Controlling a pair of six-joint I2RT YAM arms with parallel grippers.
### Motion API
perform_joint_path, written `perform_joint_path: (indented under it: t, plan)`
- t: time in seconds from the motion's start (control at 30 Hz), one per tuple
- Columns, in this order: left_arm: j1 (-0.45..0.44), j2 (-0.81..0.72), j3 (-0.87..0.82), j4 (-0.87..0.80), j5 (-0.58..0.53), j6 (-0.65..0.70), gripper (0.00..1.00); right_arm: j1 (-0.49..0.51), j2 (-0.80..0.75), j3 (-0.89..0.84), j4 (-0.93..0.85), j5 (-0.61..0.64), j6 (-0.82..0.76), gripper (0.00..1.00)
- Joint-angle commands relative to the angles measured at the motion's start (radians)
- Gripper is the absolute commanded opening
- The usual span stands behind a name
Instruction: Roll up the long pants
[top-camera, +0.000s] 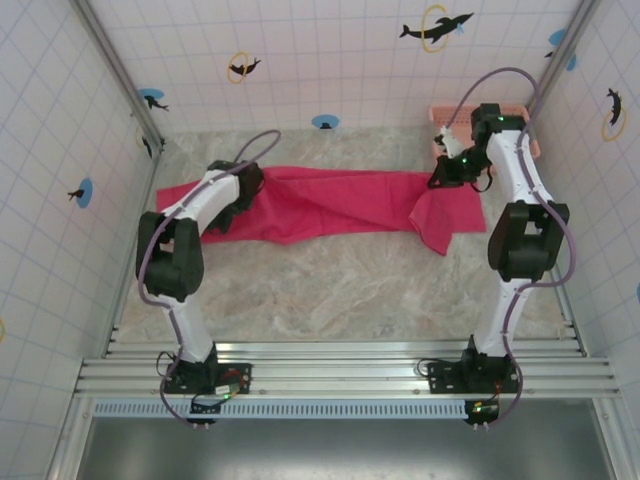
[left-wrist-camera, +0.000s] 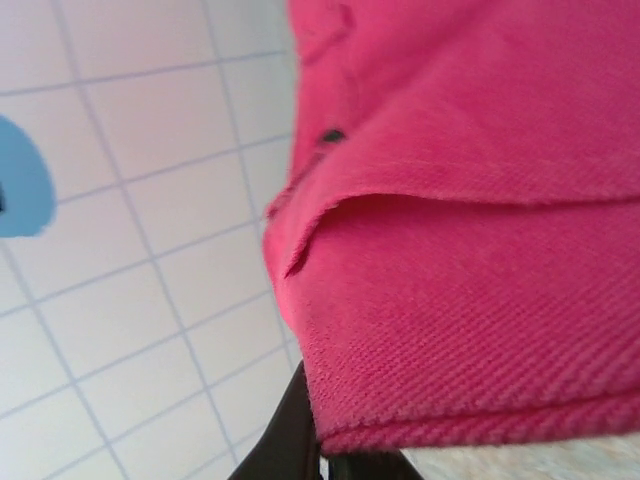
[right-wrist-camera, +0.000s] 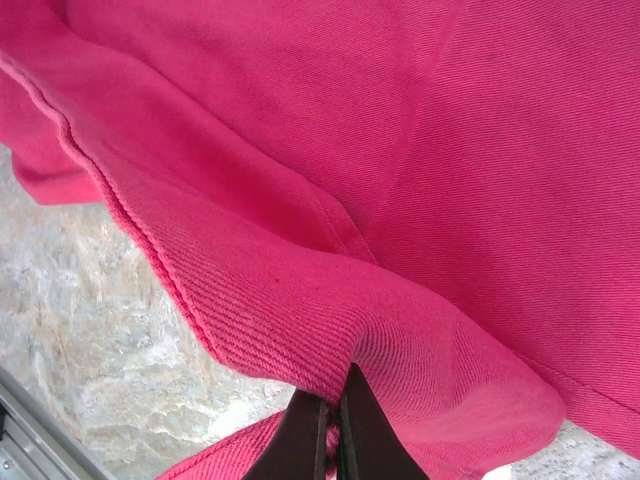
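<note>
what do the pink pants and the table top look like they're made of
The bright pink-red long cloth pants look like a woven cotton-type twill with a matte finish: fine diagonal ribs run through the weave, the hems are stitched, and the cloth folds softly. The mottled beige-grey tabletop looks like marble or a marble-print laminate, fairly smooth. The veined pattern alone can't settle which.

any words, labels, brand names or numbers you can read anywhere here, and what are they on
No readable text in any view.
pants: plain pink-red cloth, no tag or print showing.
wall stickers: dolphin shapes with rings and blue dots, no letters.
basket: no marking can be made out.
Any marks on the robot arms are too small to read.
</note>
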Motion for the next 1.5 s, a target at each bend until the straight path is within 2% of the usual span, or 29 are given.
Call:
perform_joint_path:
  t: [0.0,0.2,0.37,0.43,0.5,0.63,0.7,0.8,0.83,0.9,0.93,1.0,1.03,1.13,1.23,1.3,1.37,1.47]
  plan:
    - [0.072,-0.004,0.064,0.014,-0.036,0.145,0.00,-0.023,0.013,0.008,-0.001,-0.010,0.014,0.00]
    - [0.185,0.125,0.244,0.049,-0.038,0.219,0.00,-0.051,0.072,0.040,-0.007,-0.017,0.025,0.00]
    - [0.236,0.333,0.544,0.045,-0.066,0.299,0.00,-0.067,0.160,0.104,-0.031,-0.008,0.023,0.00]
    - [0.262,0.387,0.626,0.032,-0.017,0.261,0.00,-0.072,0.206,0.154,-0.046,0.001,0.027,0.00]
    - [0.272,0.452,0.690,0.035,-0.026,0.272,0.00,-0.075,0.252,0.211,-0.055,0.000,0.042,0.00]
    - [0.279,0.574,0.793,0.056,-0.036,0.285,0.00,-0.078,0.391,0.389,-0.078,-0.007,0.070,0.01]
    - [0.278,0.625,0.843,0.053,-0.049,0.278,0.00,-0.076,0.470,0.532,-0.088,-0.017,0.099,0.02]
    - [0.277,0.672,0.887,0.079,-0.044,0.289,0.00,-0.075,0.551,0.705,-0.077,0.005,0.150,0.11]
    - [0.280,0.687,0.904,0.082,-0.044,0.284,0.13,-0.074,0.570,0.742,-0.062,0.025,0.166,0.18]
    - [0.279,0.705,0.924,0.094,-0.046,0.275,0.18,-0.071,0.565,0.762,-0.018,0.086,0.182,0.26]
    - [0.279,0.709,0.928,0.106,-0.042,0.273,0.32,-0.067,0.552,0.762,0.000,0.132,0.181,0.32]
    - [0.277,0.709,0.932,0.128,-0.035,0.276,0.51,-0.061,0.519,0.760,0.021,0.221,0.164,0.40]
    - [0.279,0.709,0.939,0.132,-0.031,0.274,0.64,-0.060,0.501,0.759,0.023,0.246,0.157,0.41]
    - [0.278,0.691,0.952,0.123,0.007,0.250,0.80,-0.046,0.435,0.725,-0.017,0.289,0.105,0.43]
    - [0.266,0.655,0.945,0.090,0.043,0.218,0.85,0.019,0.313,0.576,-0.071,0.340,0.016,0.44]
    - [0.249,0.609,0.908,0.077,0.079,0.184,0.89,0.071,0.213,0.422,-0.045,0.344,0.009,0.43]
    - [0.226,0.547,0.841,0.073,0.131,0.139,0.91,0.156,0.134,0.277,0.005,0.403,0.002,0.44]
    - [0.209,0.464,0.735,0.044,0.243,0.046,0.97,0.267,0.109,0.179,0.037,0.435,-0.004,0.45]
